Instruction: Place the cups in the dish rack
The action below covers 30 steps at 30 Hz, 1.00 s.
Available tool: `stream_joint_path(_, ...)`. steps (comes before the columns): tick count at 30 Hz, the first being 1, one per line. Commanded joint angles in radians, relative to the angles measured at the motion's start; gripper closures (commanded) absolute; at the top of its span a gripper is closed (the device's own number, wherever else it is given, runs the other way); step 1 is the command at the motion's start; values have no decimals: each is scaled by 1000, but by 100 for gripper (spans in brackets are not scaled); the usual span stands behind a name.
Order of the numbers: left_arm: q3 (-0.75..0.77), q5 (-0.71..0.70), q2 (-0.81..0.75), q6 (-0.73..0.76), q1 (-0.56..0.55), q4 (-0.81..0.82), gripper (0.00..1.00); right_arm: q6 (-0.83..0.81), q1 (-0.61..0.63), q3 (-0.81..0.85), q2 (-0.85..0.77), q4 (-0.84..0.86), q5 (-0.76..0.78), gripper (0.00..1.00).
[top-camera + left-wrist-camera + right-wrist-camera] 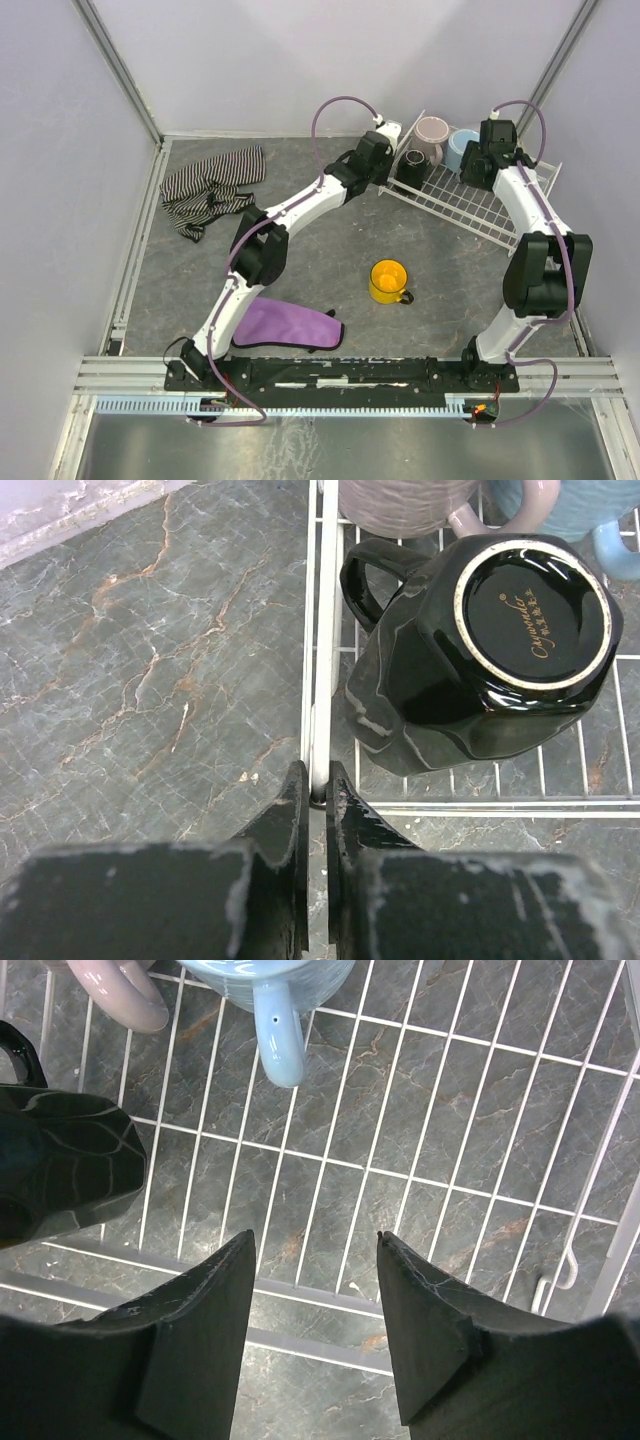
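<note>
Metal rail point(340, 372), marbled tabletop point(440, 320), dish rack point(455, 205), lilac walls point(330, 60).

Black cup point(470, 660), pink cup point(432, 135), light-blue cup point(463, 148), white rack point(450, 205), yellow cup point(388, 281), purple cloth point(285, 325) (striped cloth point(210, 185) black-and-white)

I see soft, even light from above in all three views, bright enough, and the shadows on the table point(330, 250) are faint. The black cup point(440, 680) carries white glare streaks on its glossy side. The left gripper point(316, 780) sits close to the lens and its fingers point(270, 880) look a little soft, while the wires of the dish rack point(345, 1165) are sharp.
</note>
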Motion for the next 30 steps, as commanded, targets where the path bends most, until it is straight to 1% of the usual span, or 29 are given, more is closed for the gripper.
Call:
stream_joint_path(1, 25, -44, -12, 11, 6, 32, 97, 22, -3, -9, -60, 12, -15, 41)
stream_joint_path(10, -154, -69, -108, 14, 30, 75, 97, 31, -2, -45, -113, 24, -11, 41)
stream_joint_path(11, -179, -70, -145, 12, 34, 86, 97, 31, -2, -46, -119, 23, -8, 41)
stream_joint_path(23, -387, -101, -283, 4, 78, 147, 97, 50, -8, 39, -137, -51, -1, 39)
stream_joint_path(30, -524, -115, -376, -9, 111, 173, 97, 51, -9, 34, -152, -73, -11, 38)
